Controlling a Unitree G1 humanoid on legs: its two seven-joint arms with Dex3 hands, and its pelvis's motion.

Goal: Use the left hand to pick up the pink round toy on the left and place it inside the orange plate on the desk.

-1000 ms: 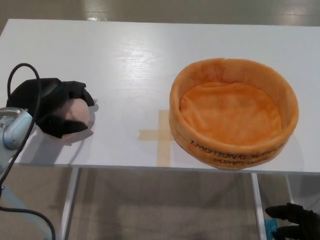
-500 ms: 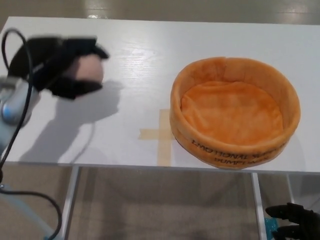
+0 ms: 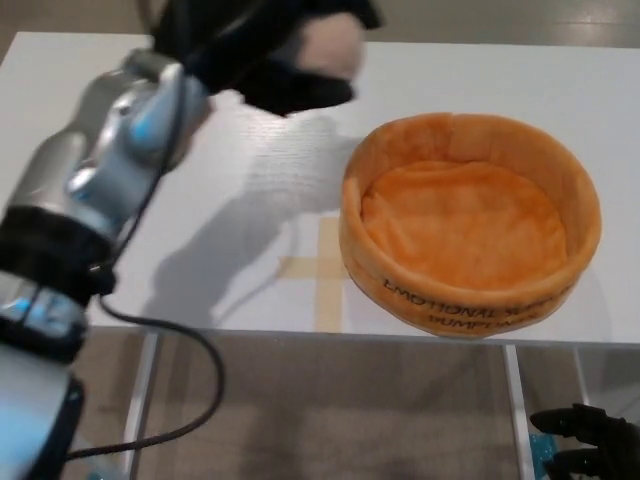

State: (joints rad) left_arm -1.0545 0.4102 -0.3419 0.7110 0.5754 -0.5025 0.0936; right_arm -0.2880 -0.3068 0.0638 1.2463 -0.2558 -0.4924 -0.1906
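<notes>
My left hand (image 3: 270, 45) is raised high over the white table near the picture's top, shut on the pink round toy (image 3: 330, 45), which shows blurred between the black fingers. It hangs up and to the left of the orange plush plate (image 3: 470, 225), not over its hollow. The plate stands on the table's right half with nothing inside it. My right hand (image 3: 590, 445) hangs low at the bottom right, below the table edge, with its fingers spread.
A cross of tan tape (image 3: 320, 270) marks the table just left of the plate. The table's front edge (image 3: 300, 335) runs across the lower picture, with floor and table legs below. My silver left forearm (image 3: 100, 190) and its black cable cross the left side.
My left hand has lifted the pink toy off the table's left side and carried it up and rightward toward the plate. The plate and right hand have stayed put.
</notes>
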